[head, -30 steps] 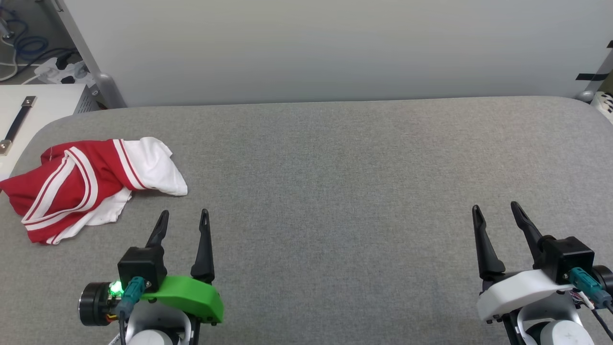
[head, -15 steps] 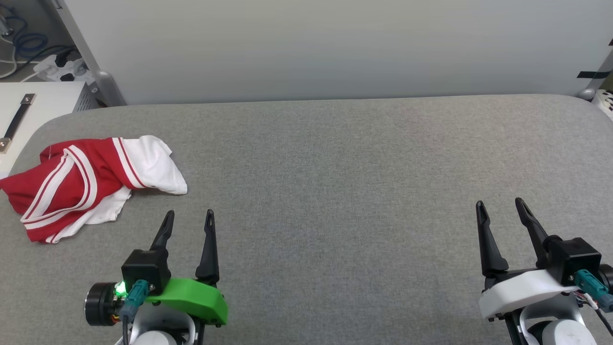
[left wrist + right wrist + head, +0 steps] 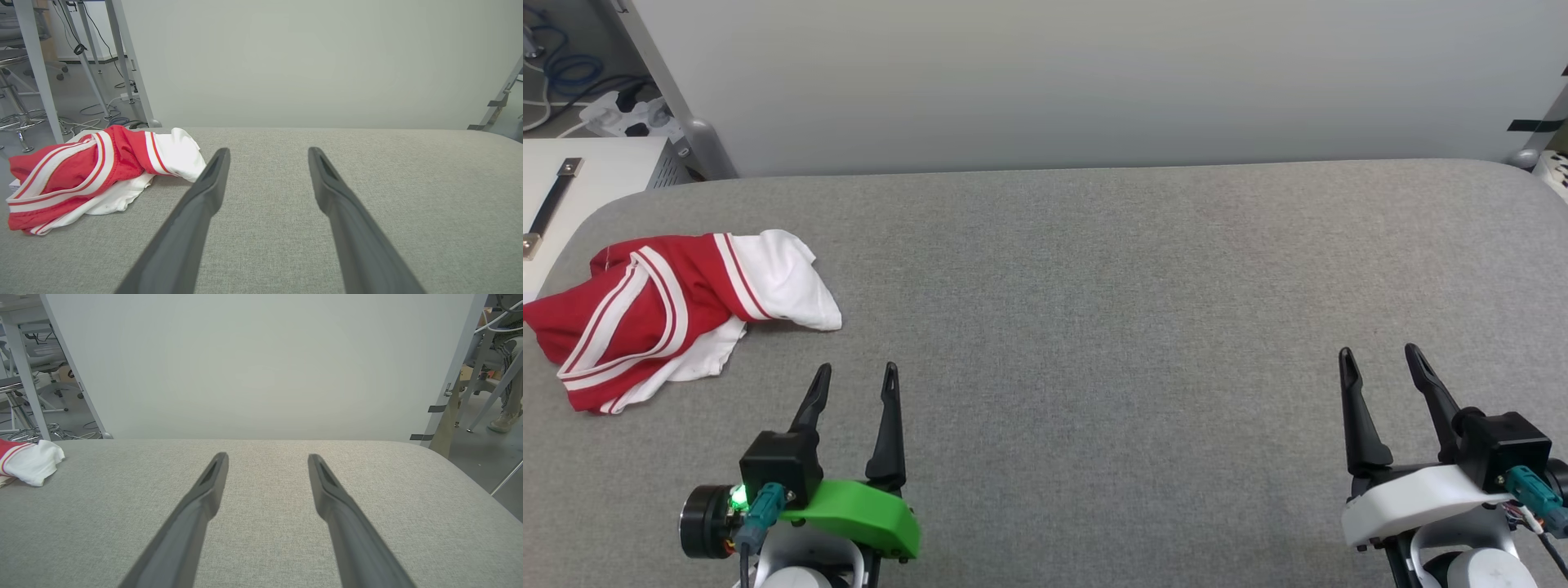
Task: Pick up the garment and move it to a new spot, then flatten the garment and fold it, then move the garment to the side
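Observation:
The garment [image 3: 662, 314] lies crumpled at the left end of the grey padded table [image 3: 1111, 278], red with white sleeves and white-and-red striped trim; its front lettering is hidden in the folds. The left wrist view has the garment [image 3: 94, 171] at the left, and its white sleeve [image 3: 30, 461] peeks in at the left edge of the right wrist view. My left gripper [image 3: 858, 369] is open and empty, just right of and nearer than the garment, not touching it. My right gripper [image 3: 1377, 353] stands open and empty at the lower right, far from the garment.
A pale wall panel [image 3: 1078, 82] rises behind the table's far edge. A white cabinet [image 3: 572, 175] with a strap handle stands off the table's left corner, with cables and a power strip [image 3: 629, 114] behind it. A person's foot [image 3: 502, 420] is at the far right.
Both grippers sit slightly lower and further right in the head view than a second ago; the left one has drawn back a little from the garment. The garment has not changed shape.

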Tool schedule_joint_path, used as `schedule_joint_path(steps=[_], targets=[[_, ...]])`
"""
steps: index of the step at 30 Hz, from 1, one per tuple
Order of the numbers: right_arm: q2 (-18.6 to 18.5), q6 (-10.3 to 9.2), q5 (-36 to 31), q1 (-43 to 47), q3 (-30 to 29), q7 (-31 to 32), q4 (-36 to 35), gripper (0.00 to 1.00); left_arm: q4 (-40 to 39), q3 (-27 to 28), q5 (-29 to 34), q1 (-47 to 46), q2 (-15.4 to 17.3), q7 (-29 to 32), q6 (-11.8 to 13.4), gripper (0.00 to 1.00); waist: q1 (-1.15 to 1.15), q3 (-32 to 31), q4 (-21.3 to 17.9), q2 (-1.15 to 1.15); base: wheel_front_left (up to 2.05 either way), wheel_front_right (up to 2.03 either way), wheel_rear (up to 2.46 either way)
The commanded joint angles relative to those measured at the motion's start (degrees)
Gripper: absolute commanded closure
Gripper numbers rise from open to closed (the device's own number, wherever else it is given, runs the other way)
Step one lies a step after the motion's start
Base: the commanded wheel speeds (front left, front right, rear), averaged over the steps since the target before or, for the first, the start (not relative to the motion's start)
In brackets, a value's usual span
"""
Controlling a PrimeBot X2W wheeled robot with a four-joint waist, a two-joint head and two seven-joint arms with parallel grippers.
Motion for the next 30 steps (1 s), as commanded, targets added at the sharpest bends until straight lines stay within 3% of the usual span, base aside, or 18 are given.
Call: schedule_joint_path(steps=[1,19,30], targets=[[0.07,-0.04,0.35,-0.40,-0.18,-0.61,0.19,0.00,0.20,-0.24,-0.51,-0.23,-0.21,-0.64,-0.42,0.00,0.00,0.02,0.00,0.00,0.00,0.00,0.00],[0.09,-0.05,1.43,-0.23,0.02,-2.71,1.15,0.00,0.75,-0.97,-1.96,-0.04,-0.26,-2.77,-0.84,0.00,0.00,0.18,0.91,0.00,0.00,0.00,0.00],[0.10,-0.05,2.02,0.08,2.16,-4.01,0.54,0.00,0.87,-0.83,-2.54,-0.33,-0.29,-4.08,-1.02,0.00,0.00,0.87,6.68,0.00,0.00,0.00,0.00]])
